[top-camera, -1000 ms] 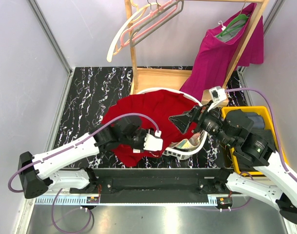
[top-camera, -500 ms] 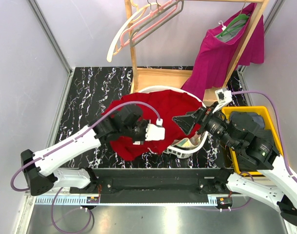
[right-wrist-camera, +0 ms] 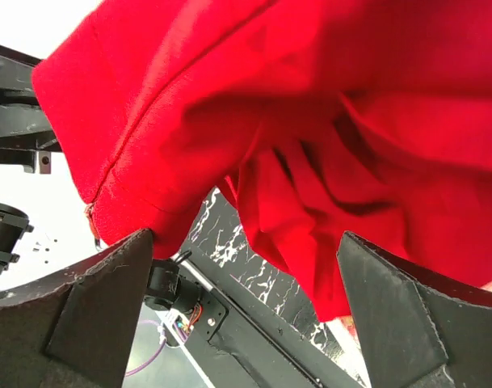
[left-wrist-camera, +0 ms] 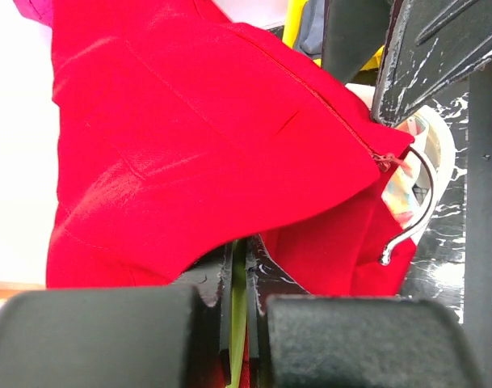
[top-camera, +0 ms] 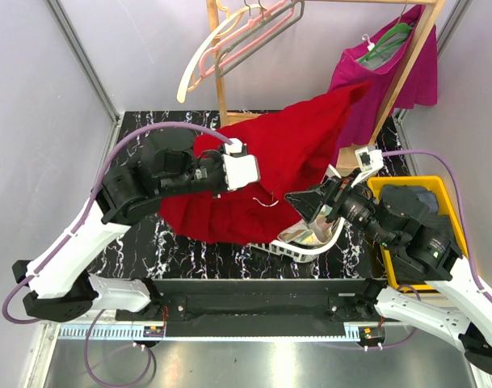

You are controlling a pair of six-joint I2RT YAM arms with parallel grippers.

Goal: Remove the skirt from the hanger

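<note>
The red skirt (top-camera: 282,158) hangs lifted above the table, draped from my left gripper (top-camera: 262,179) up toward the wooden rack. In the left wrist view my left gripper (left-wrist-camera: 244,279) is shut on a thin green strip of the hanger (left-wrist-camera: 239,323), with red cloth (left-wrist-camera: 189,137) spread over it. The hanger's metal hook (left-wrist-camera: 411,218) curls out at the skirt's zip end. My right gripper (top-camera: 304,206) stands open just below the skirt's right edge. In the right wrist view its fingers (right-wrist-camera: 100,307) flank a hanging fold of the skirt (right-wrist-camera: 310,105) without touching it.
A white basket (top-camera: 310,238) with cloth sits under the skirt. A wooden rack (top-camera: 221,89) at the back carries pale hangers (top-camera: 237,40) and a magenta skirt (top-camera: 375,73) on a green hanger. A yellow bin (top-camera: 439,190) stands at the right.
My left gripper closed and rose up and back, pulling the red skirt off the basket into the air. The right gripper stayed open and shifted only a little.
</note>
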